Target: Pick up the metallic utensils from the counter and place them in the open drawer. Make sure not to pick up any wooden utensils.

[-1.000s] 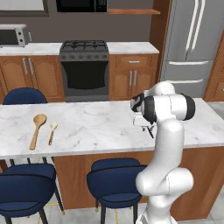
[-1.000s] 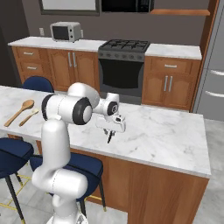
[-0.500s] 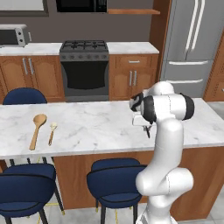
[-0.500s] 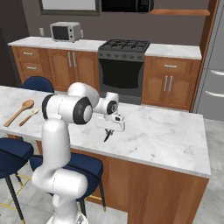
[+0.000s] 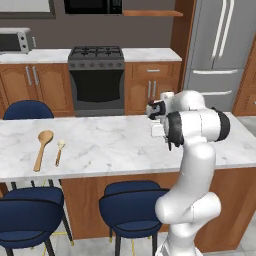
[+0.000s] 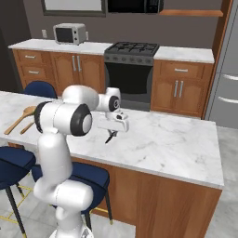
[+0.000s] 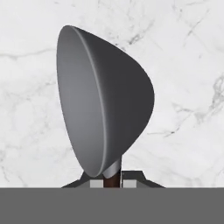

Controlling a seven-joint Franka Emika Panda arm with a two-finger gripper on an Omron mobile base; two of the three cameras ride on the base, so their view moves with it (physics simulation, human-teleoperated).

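Observation:
My gripper (image 6: 111, 134) hangs just above the white marble counter (image 6: 172, 144), right of its middle, shut on a metallic utensil (image 6: 109, 138). In the hand view the gripper (image 7: 113, 182) pinches the dark brown handle, and the utensil's grey metal bowl (image 7: 100, 100) stands up close over the marble. Far off at the counter's left end lie the wooden utensils, a large tan spoon (image 5: 42, 147) and a small thin one (image 5: 59, 151). They also appear as the large spoon (image 6: 21, 118) and the small one (image 6: 28, 126). The open drawer is out of view.
Blue stools (image 5: 132, 205) stand along the counter's near side, and another stool (image 5: 27, 109) sits behind it. Against the back wall are a stove (image 5: 96, 75), wooden cabinets (image 6: 179, 90), a microwave (image 6: 69, 33) and a steel fridge (image 5: 220, 50).
The jaws have closed onto the utensil's handle. The arm has risen, lifting the utensil off the counter.

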